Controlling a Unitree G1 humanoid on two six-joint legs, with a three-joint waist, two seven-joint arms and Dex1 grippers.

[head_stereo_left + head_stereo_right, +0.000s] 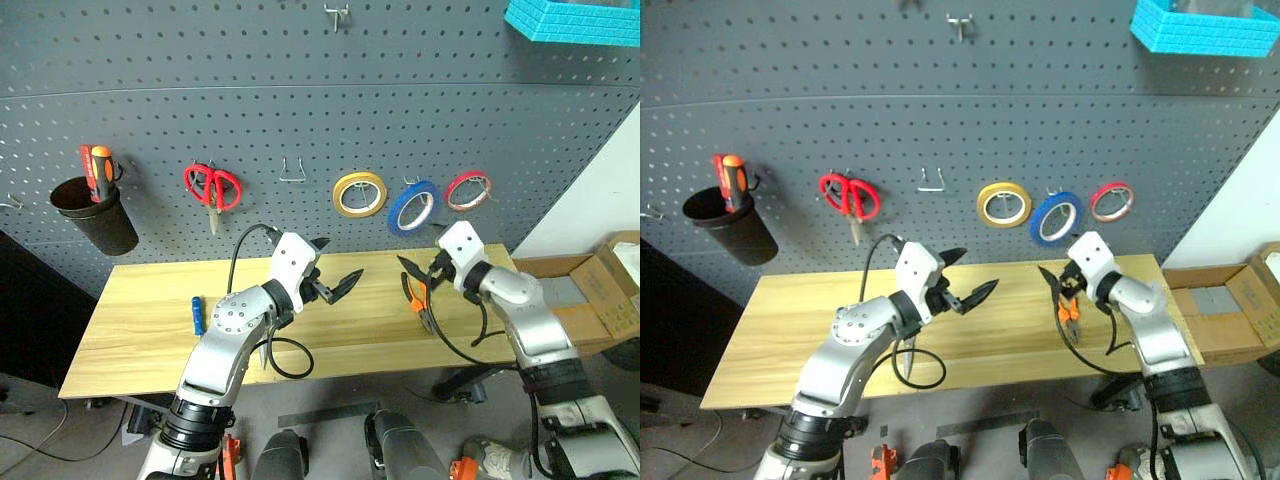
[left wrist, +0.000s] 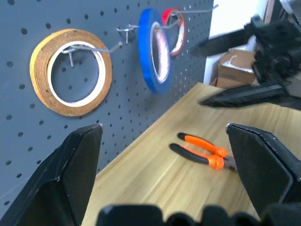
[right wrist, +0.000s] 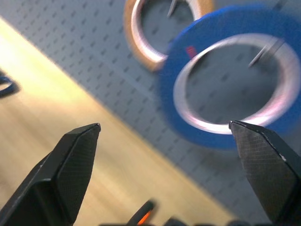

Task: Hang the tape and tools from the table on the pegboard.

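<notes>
I've got both grippers over the bench [image 1: 150,330]: left gripper [image 1: 338,284] fingers spread wide, holding nothing; right gripper [image 1: 420,270] fingers also apart, empty, just above the orange-handled pliers [image 1: 420,300] lying on the wood. Small blue screwdriver [image 1: 197,314] lies toward the left. Further back, blue tape [image 1: 413,207] hangs on the pegboard [image 1: 300,120] btwn yellow roll [image 1: 360,194] & red roll [image 1: 468,190]

Two head cameras looked down over the table [image 1: 150,330] toward the pegboard [image 1: 300,120]; both wrist cameras sat close, sharing the blue tape [image 2: 153,49].
</notes>
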